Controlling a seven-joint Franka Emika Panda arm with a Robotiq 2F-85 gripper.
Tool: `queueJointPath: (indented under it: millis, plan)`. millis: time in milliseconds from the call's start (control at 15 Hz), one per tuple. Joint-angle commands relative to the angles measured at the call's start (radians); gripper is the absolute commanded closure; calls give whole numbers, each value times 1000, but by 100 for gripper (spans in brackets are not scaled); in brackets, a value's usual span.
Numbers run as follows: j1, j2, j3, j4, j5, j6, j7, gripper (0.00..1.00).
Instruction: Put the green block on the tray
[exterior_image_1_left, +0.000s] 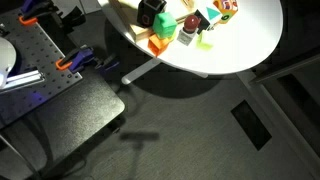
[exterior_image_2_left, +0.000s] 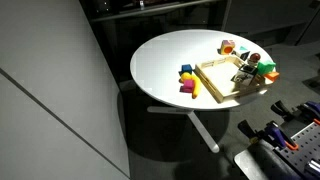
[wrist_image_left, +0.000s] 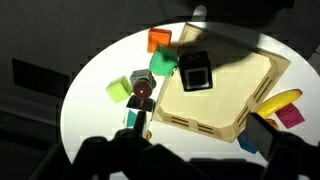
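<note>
The green block (wrist_image_left: 163, 63) sits on the white table against the left edge of the tan tray (wrist_image_left: 225, 100), just outside its rim. It also shows in both exterior views (exterior_image_1_left: 165, 28) (exterior_image_2_left: 270, 75). The tray shows there too (exterior_image_1_left: 128, 14) (exterior_image_2_left: 215, 82). A black block (wrist_image_left: 194, 70) lies on the tray near the green block. My gripper (wrist_image_left: 200, 150) is open and empty, its dark fingers low in the wrist view, above the tray's near edge and well short of the green block. The gripper does not show in the exterior views.
An orange block (wrist_image_left: 160, 41), a lime piece (wrist_image_left: 118, 88), a teal-and-white block (wrist_image_left: 137, 82) and a dark red piece (wrist_image_left: 143, 92) cluster beside the green block. Yellow (wrist_image_left: 280, 100), magenta (wrist_image_left: 291, 116) and blue (wrist_image_left: 250, 140) pieces lie off the tray's other side. The round table's edge (wrist_image_left: 75, 100) is close.
</note>
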Motion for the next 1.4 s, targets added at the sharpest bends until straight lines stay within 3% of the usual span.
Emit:
queueJointPath:
  millis: [0,467,1333]
  plan:
    - [-10,2,9,2,7,-2,-5,0]
    - [-10,21,16,10,5,-1,6,0]
    - [-37,262,111,61,-43,60,200,0]
